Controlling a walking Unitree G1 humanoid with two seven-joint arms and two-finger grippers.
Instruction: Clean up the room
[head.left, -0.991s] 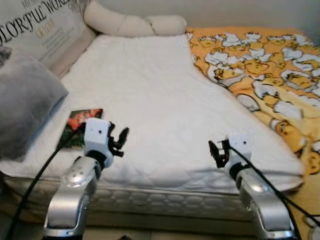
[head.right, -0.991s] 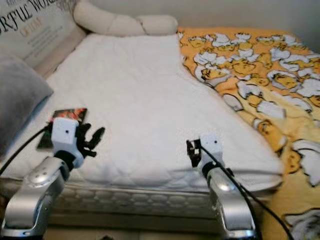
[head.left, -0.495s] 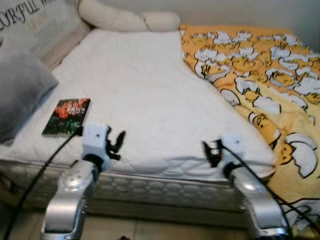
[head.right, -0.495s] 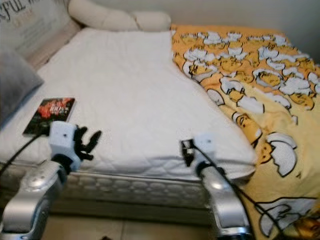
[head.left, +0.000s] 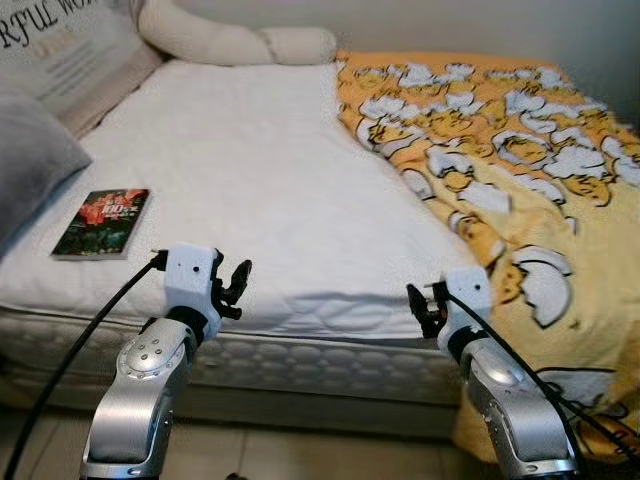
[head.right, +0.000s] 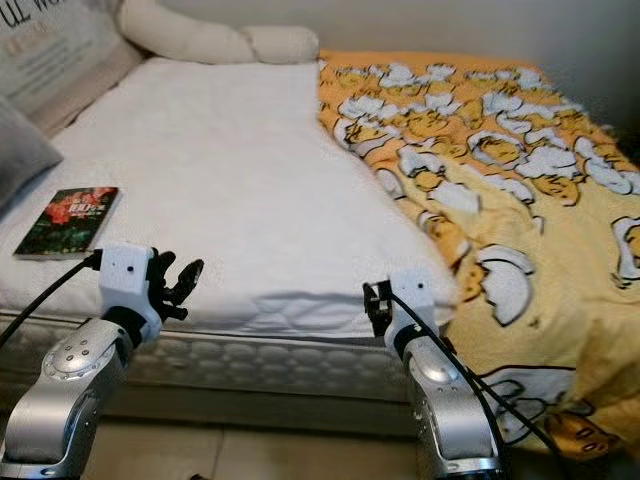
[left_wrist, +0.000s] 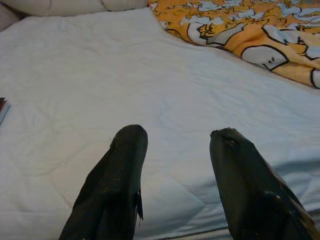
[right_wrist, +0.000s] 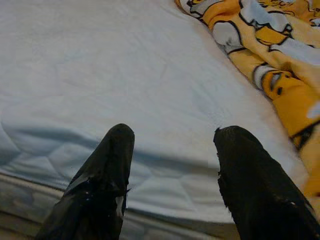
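Bed (head.left: 270, 170) with a white quilted mattress cover fills the left eye view, and both arms are raised at its near edge. Left gripper (head.left: 238, 283) hovers by that edge with its two black fingers spread and nothing between them. A book (head.left: 102, 222) with a dark red-and-green cover lies flat on the mattress, beyond and to the left of those fingers and well apart from them. Right gripper (head.left: 418, 306) is held at the near right corner of the mattress; an orange cartoon-print blanket (head.left: 500, 150) lies beyond and to the right of its fingers, draping over the bed's side. A grey pillow (head.left: 30, 160) and a long cream bolster (head.left: 235, 42) sit at the bed's left side and far end.

Left wrist view: two fingers (left_wrist: 122, 170) stand apart over bare white sheet, the blanket far ahead.

Right wrist view: fingers (right_wrist: 107, 175) likewise apart and empty, above the mattress edge, blanket just beyond the one.
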